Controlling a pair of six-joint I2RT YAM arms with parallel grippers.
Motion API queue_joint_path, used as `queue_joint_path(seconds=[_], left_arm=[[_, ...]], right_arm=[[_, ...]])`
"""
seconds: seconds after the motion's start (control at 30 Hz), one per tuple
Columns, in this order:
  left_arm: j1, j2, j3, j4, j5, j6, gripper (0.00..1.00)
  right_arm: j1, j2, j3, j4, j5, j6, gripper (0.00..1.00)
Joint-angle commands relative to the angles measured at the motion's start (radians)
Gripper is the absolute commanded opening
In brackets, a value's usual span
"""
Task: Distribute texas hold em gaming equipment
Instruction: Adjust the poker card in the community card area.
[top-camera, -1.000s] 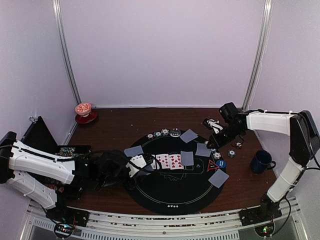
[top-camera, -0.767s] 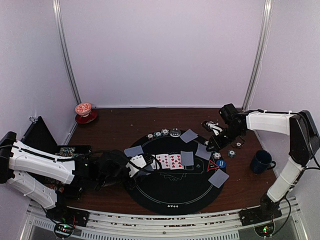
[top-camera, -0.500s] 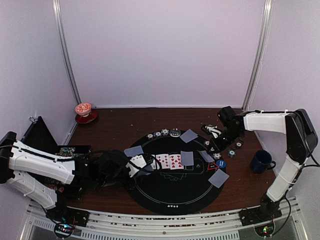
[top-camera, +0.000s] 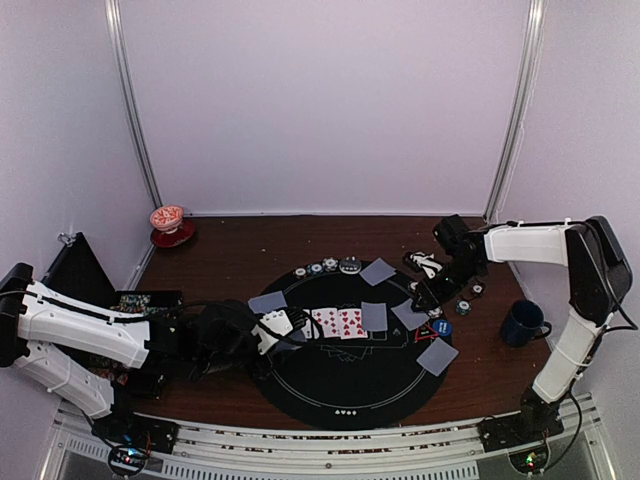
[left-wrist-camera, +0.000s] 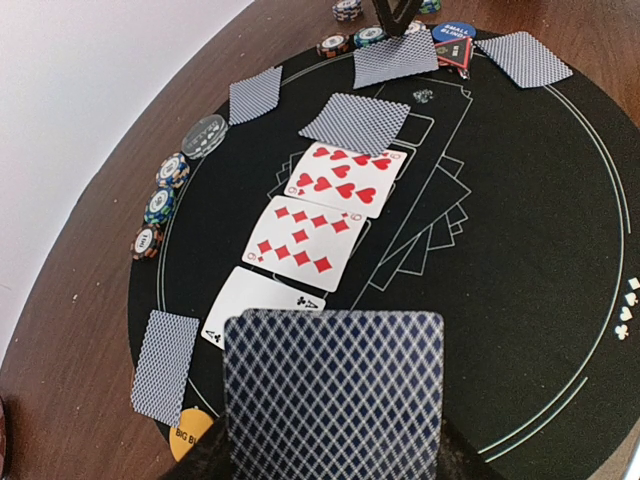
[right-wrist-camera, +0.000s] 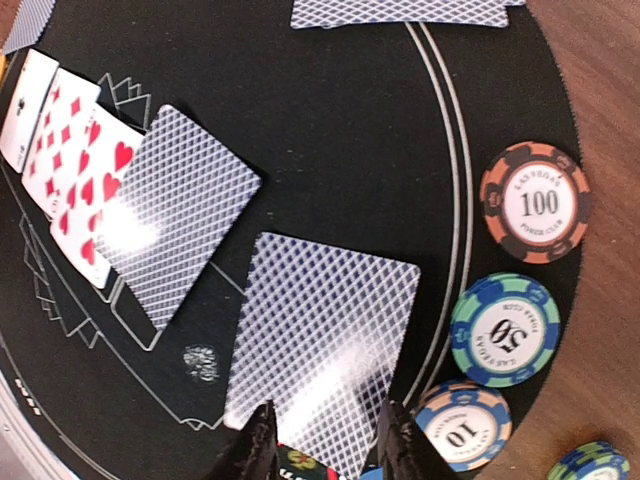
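My left gripper (top-camera: 275, 328) is shut on a deck of blue-backed cards (left-wrist-camera: 335, 395), held low over the left side of the round black mat (top-camera: 340, 385). Three face-up cards (left-wrist-camera: 305, 245) lie in a row, with a face-down card (left-wrist-camera: 355, 122) beyond them. My right gripper (right-wrist-camera: 325, 445) is open just above a face-down card (right-wrist-camera: 320, 345) lying flat at the mat's right edge. Beside it are striped chips marked 100 (right-wrist-camera: 535, 203), 50 (right-wrist-camera: 503, 330) and 10 (right-wrist-camera: 462, 425). A blue button (top-camera: 441, 326), a red triangle (top-camera: 428, 330) and an orange button (left-wrist-camera: 185, 438) also lie on the mat.
More face-down cards (top-camera: 437, 356) and a row of chips (top-camera: 330, 264) ring the mat. A dark blue mug (top-camera: 522, 322) stands right of the mat, close to the right arm. A red-and-white cup on a saucer (top-camera: 168, 222) sits at the back left. A black stand (top-camera: 80, 270) is at far left.
My right gripper has moved slightly toward the front over the mat's right edge, and its jaws have opened over the face-down card. The left arm and its deck have not moved.
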Motion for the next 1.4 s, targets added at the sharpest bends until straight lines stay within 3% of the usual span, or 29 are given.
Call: queue_joint_path(seconds=[0.0, 0.33, 0.73, 1.1, 1.37], left_arm=[[-0.003, 0.003, 0.032, 0.052, -0.011, 0.003, 0.54], [-0.002, 0.003, 0.032, 0.052, -0.009, 0.004, 0.54], [-0.003, 0.003, 0.033, 0.05, -0.009, 0.004, 0.54], [-0.003, -0.001, 0.032, 0.05, -0.007, 0.003, 0.54], [-0.003, 0.001, 0.033, 0.051, -0.009, 0.004, 0.54]], right_arm=[[0.001, 0.005, 0.009, 0.013, 0.082, 0.009, 0.36], [0.0, 0.041, 0.011, 0.017, 0.096, 0.009, 0.45], [0.004, 0.061, 0.022, -0.021, -0.027, -0.027, 0.45], [0.014, 0.022, 0.007, 0.016, 0.06, -0.008, 0.44], [0.028, 0.033, 0.015, -0.012, -0.015, -0.028, 0.44]])
